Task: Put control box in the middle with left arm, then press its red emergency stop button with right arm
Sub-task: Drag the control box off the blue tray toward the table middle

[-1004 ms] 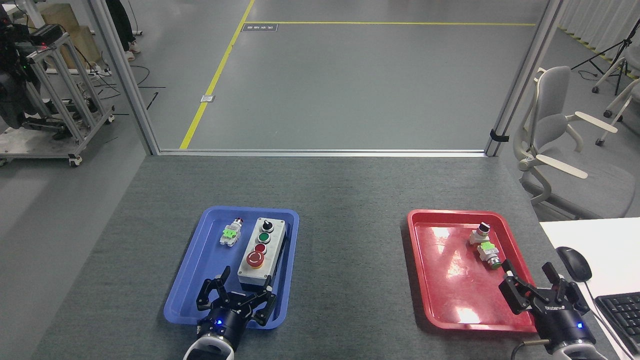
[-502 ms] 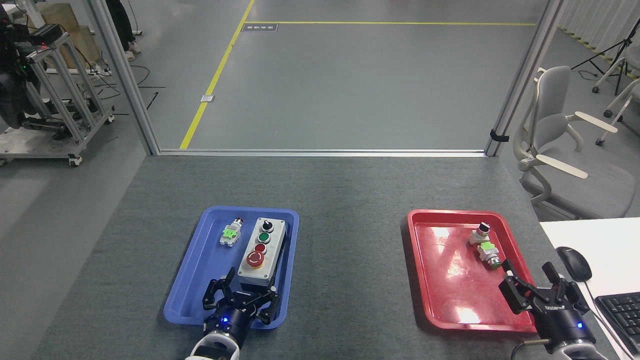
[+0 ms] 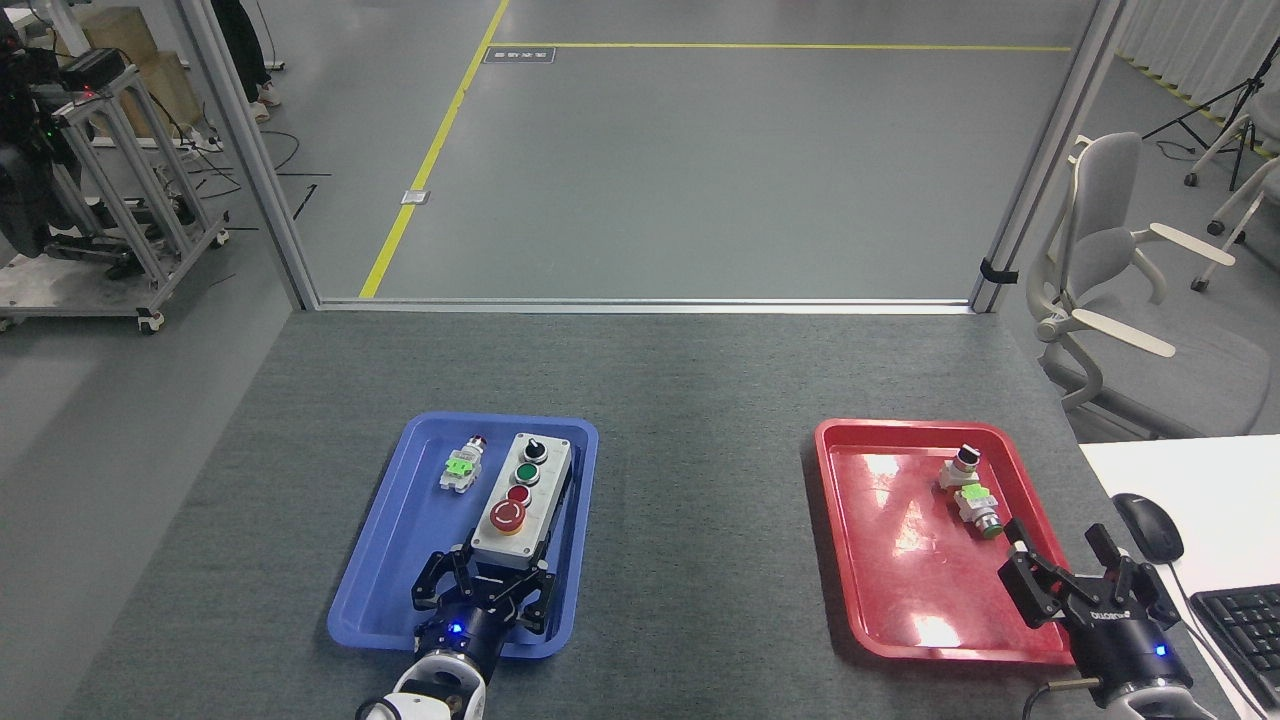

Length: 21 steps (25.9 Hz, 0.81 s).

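The oblong control box [image 3: 522,493] with its light grey faceplate and black base lies lengthwise in the right half of the blue plastic tray [image 3: 385,560], its near end tilted slightly toward the robot. On its face, from far to near, sit a black knob, a green button, a small red button and the large red mushroom-head emergency stop button [image 3: 508,515] on a yellow collar. The black left gripper [image 3: 484,581] is at the box's near end, its fingers spread to either side of the base; whether they press on it cannot be told. A small loose switch with a green tag [image 3: 461,466] lies just beside the box on the tray's left half. The bare dark grey felt tabletop [image 3: 700,480] between the trays is the middle. To the right, the red plastic tray [image 3: 880,580] holds two more small switches [image 3: 968,487]. The right gripper [image 3: 1068,566] hovers over that tray's near right corner, fingers apart and empty.
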{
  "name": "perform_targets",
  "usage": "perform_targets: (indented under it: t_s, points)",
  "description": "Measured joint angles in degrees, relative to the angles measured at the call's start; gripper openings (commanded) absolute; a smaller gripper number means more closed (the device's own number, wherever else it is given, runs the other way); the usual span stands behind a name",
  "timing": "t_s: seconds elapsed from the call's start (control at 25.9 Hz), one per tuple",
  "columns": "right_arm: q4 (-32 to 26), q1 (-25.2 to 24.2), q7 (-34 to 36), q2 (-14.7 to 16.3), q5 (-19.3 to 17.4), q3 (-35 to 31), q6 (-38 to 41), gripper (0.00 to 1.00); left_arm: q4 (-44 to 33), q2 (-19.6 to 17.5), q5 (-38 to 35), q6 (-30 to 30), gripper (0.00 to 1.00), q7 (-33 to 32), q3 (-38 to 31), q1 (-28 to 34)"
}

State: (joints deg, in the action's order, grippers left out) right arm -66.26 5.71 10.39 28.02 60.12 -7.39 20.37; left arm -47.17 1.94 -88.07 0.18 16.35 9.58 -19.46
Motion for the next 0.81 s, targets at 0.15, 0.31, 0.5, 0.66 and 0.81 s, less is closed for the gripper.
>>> perform_targets:
  t_s: [0.15,0.31,0.5,0.66,0.81]
  points:
    - [0.0,0.0,0.1,0.0,0.0,0.0,0.0,1.00,-0.6,0.2,0.6,0.2,0.15,0.2,0.1,0.3]
    - [0.0,0.0,0.0,-0.1,0.0,0.0,0.0,1.00,-4.0,0.3,0.7,-0.2,0.05,0.6,0.5,1.6]
    - [0.0,-0.1,-0.1,0.0,0.0,0.0,0.0,1.00,-8.2,1.5,0.9,-1.0,0.00,0.8,1.2,3.0]
    - [0.0,-0.1,-0.1,0.0,0.0,0.0,0.2,1.00,-10.3,4.0,0.9,-1.1,0.00,0.8,2.1,3.3]
    - [0.0,-0.1,-0.2,0.0,0.0,0.0,0.2,1.00,-10.7,5.7,2.5,2.1,0.00,-1.1,8.4,1.9]
